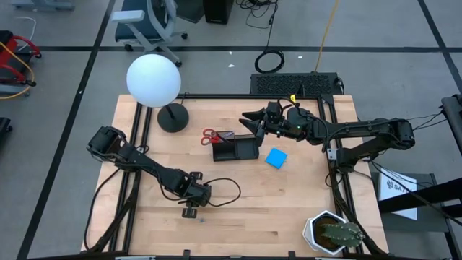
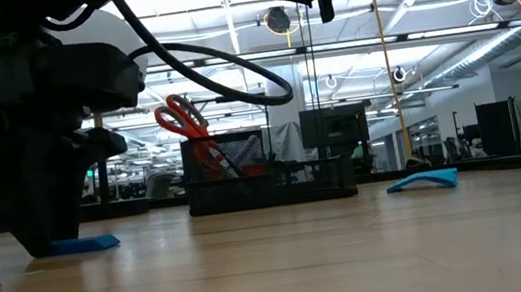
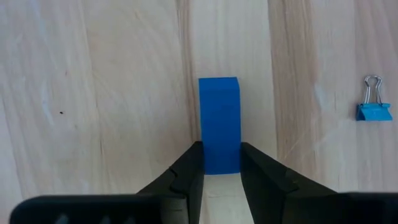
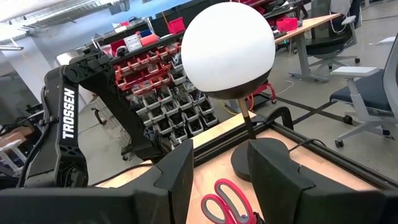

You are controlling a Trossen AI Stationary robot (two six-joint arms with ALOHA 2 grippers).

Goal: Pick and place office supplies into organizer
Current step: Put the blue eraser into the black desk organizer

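Note:
A small blue eraser [image 3: 219,118] lies flat on the wooden table near its front edge. My left gripper [image 3: 221,157] points down over it and is shut on one end; the low view shows it too [image 2: 45,230]. The black organizer [image 1: 235,149] stands mid-table. Red-handled scissors [image 2: 187,125] stick up out of its left end, blades inside. A bright blue square pad [image 1: 276,157] lies on the table right of the organizer. My right gripper [image 1: 253,119] hangs high behind the organizer, level and open, with nothing between its fingers [image 4: 180,174]. My left gripper pinches the eraser's two long sides at its near end [image 3: 219,165] between its two fingers. The fingers [image 3: 189,171] come from above, pointing almost straight down. The eraser lies flat on the table [image 2: 82,245], its other end reaching out past the fingers.
A small blue binder clip [image 3: 374,107] lies on the table close to the eraser. A lamp with a white globe [image 1: 154,79] and a round black base [image 1: 173,117] stands at the far left. A potted cactus [image 1: 332,232] sits at the near right corner.

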